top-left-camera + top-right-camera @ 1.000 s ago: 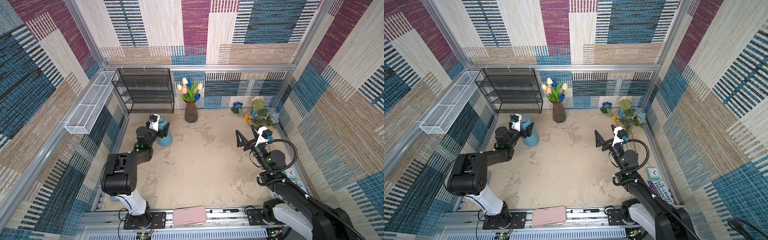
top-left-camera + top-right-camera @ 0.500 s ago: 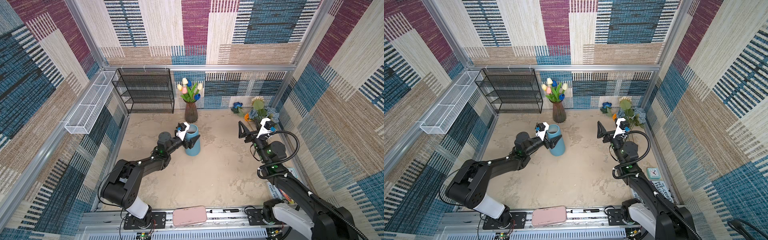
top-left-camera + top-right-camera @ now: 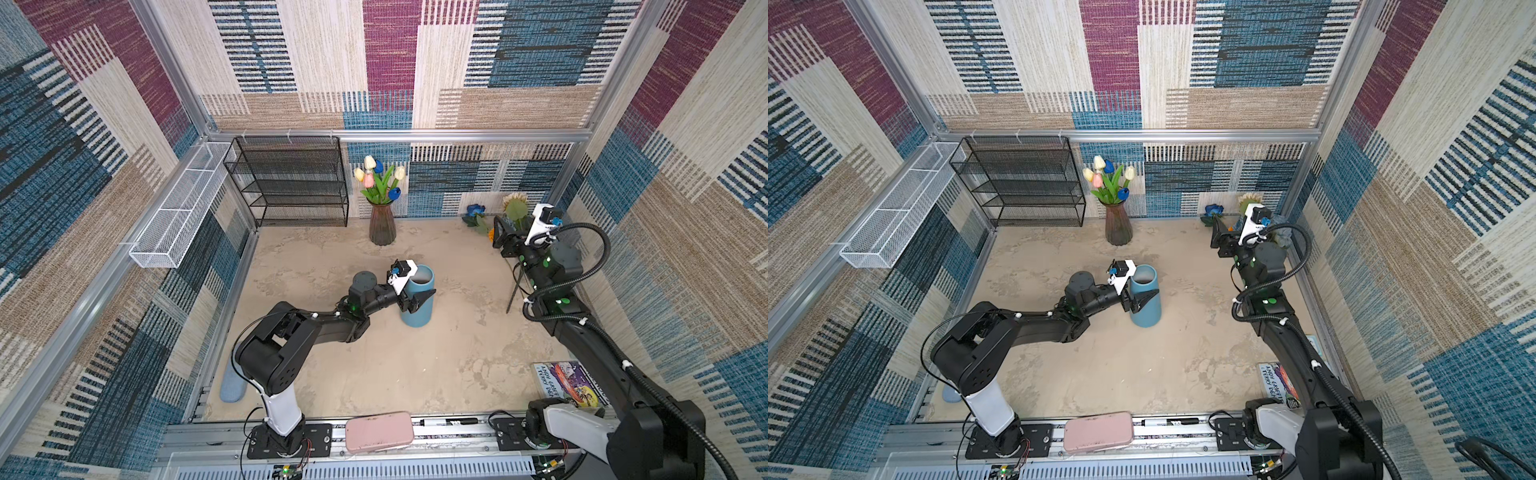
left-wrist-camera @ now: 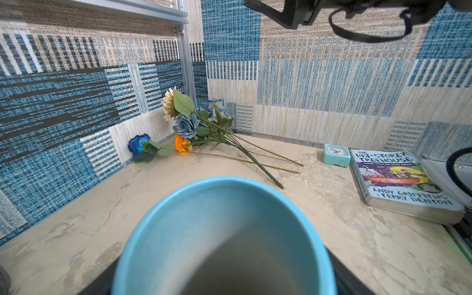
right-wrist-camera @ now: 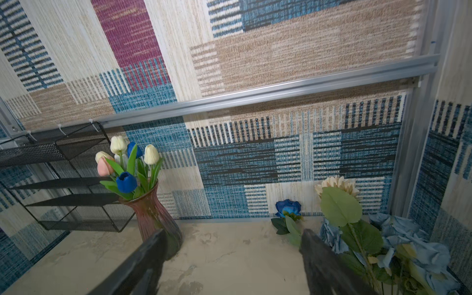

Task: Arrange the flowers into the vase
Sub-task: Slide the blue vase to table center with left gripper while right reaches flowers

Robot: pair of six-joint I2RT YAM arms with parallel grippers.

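The beige table (image 3: 374, 374) fills the lower middle of both top views, and most of the task appears to lie ahead.

At the centre of the frame the blue vase (image 3: 415, 318) stands upright on the table. The left gripper (image 3: 417, 293) is clamped around its upper body, one finger on each side. The left wrist view looks straight into its mouth, and no stem shows inside.

At the upper right of the table, in the corner against the walls, the loose flowers (image 4: 204, 125) lie flat in a pile, their stems fanning out toward the middle. The cream sunflower (image 4: 168, 104) and dusty-blue roses (image 4: 186, 125) are on top, with the orange bloom (image 4: 182, 145) just beside them. The blue rose (image 4: 139, 144) lies a little apart, to the left of the pile. None of them is in a vase.

At the upper centre, against the back wall, a brown glass vase (image 5: 153, 222) already holds the tulips (image 5: 127, 163), upright and fanned.

The right gripper (image 5: 232, 235) hangs just beside the pile with its jaws spread and nothing between them. So picking up a first stem looks like the next step, and every loose flower is yet to be placed.
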